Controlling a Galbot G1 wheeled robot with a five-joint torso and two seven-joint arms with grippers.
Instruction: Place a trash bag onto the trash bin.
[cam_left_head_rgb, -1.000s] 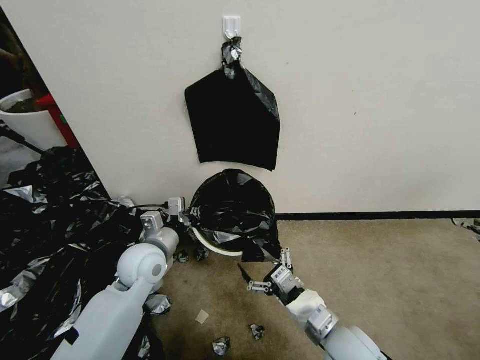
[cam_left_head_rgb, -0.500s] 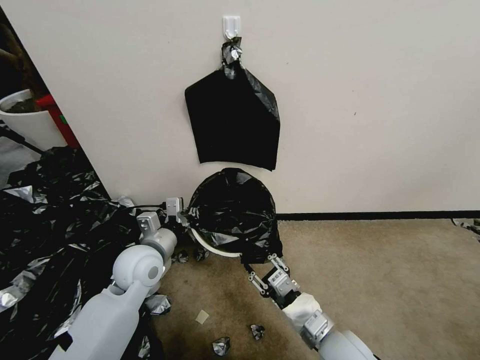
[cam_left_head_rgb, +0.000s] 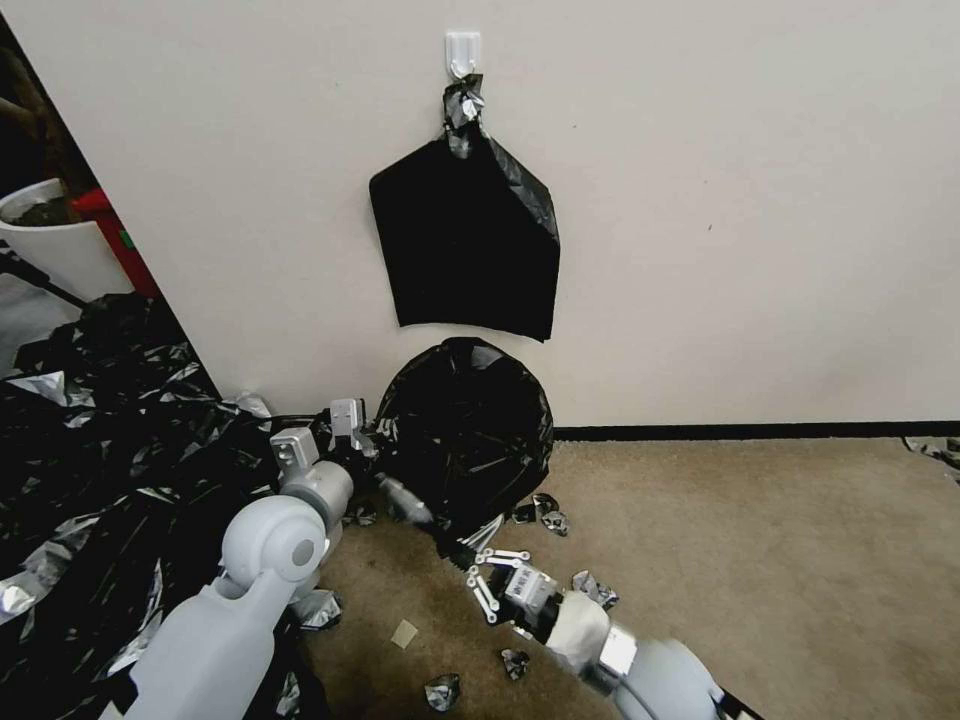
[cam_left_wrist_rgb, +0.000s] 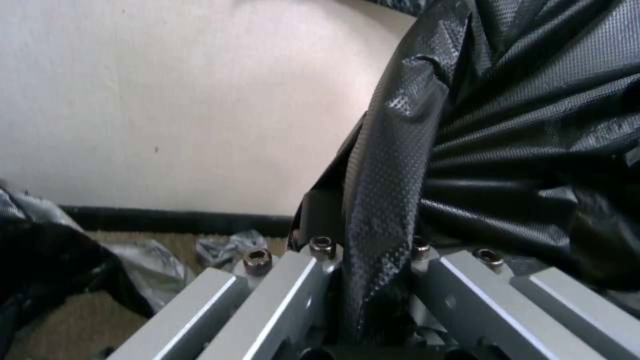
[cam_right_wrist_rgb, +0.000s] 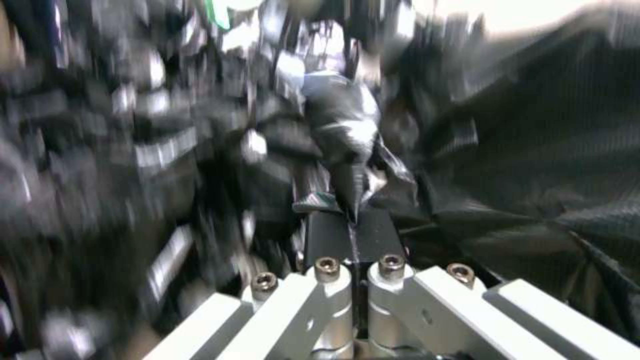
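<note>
Both grippers, left (cam_left_head_rgb: 372, 438) at the bin's nine o'clock and right (cam_left_head_rgb: 462, 546) at six, are clamped on the trash bag (cam_left_head_rgb: 470, 430), tugging it down the bin; next probably means releasing cleanly.

The trash bag (cam_left_head_rgb: 465, 430) hides the trash bin; the right wrist view is motion-blurred.

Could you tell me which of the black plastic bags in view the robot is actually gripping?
The trash bag draped over the bin against the wall, with both the left tool and right tool pinching it, unlike the flat bag on the hook or the heap.
</note>
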